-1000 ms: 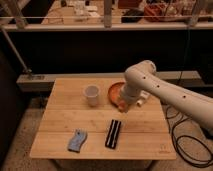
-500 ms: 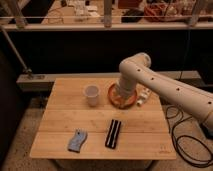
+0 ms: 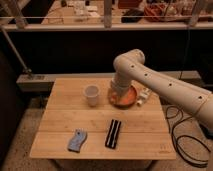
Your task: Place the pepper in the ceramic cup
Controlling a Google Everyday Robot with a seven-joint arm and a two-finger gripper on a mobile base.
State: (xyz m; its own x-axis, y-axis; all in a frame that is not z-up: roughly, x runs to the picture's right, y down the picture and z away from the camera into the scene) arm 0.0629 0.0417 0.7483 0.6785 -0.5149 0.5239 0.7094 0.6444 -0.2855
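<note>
One big wooden table [image 3: 60, 125] fills the middle of the room. A long white arm [image 3: 160, 85] comes in from the right and bends down over the far side of it.

Next biggest is a round orange plate [image 3: 131, 100], and the arm's end hangs right above its left part. Near the front edge lie a flat black bar [image 3: 113, 133] and a lumpy blue-grey thing [image 3: 77, 140], well apart from the plate. The ceramic cup [image 3: 91, 95] stands upright just to the left of the plate, with a small gap between them. A little white bottle [image 3: 143, 96] sits just beside the plate on the right.

The gripper [image 3: 116, 96] is high over the plate, and its two fingers are pressed all the way together. I cannot tell if anything is caught between them.

The pepper I cannot pick out at all. My guess is that it is in the gripper, above the plate, where its orange-red skin melts into the orange of the plate.

I think a pepper like that is very light, a bit bendy, and smooth enough to slip. It is long and thin, so it would be best to pinch it across the middle, gently, so it does not squash or pop out. The cup is hard and could tip or chip if bumped.
</note>
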